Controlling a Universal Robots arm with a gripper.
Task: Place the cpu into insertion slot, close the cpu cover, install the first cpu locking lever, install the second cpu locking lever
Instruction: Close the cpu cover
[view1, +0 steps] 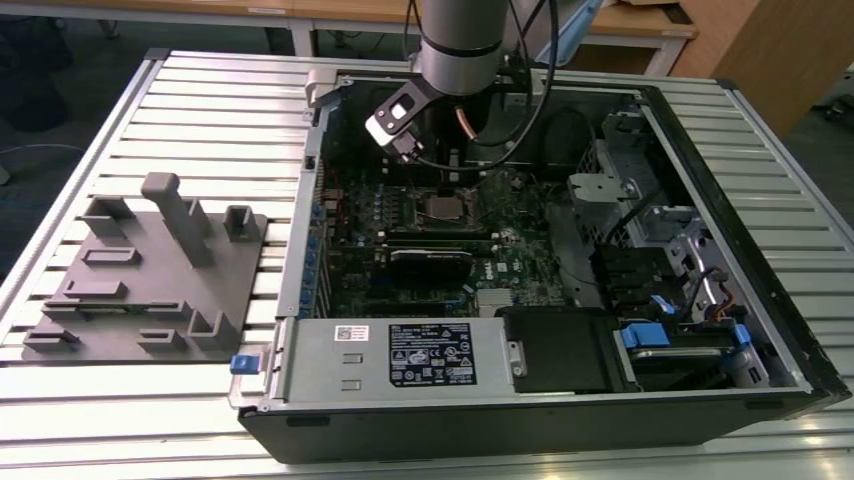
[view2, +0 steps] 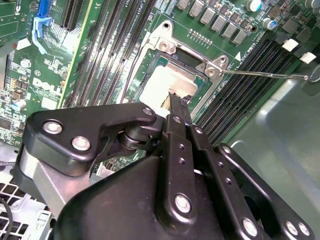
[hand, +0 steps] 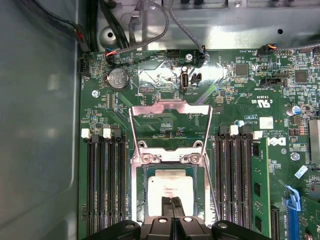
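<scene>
slatted metal table with open computer case and, at the exterior view's left, grey fixture block

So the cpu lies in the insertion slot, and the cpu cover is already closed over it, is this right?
Not quite. The cpu does lie in the insertion slot, but the cpu cover is not closed over it: it stands open, swung back away from the slot. The first wrist view shows this.

One cpu, one cpu cover, one insertion slot, one pincer
</scene>
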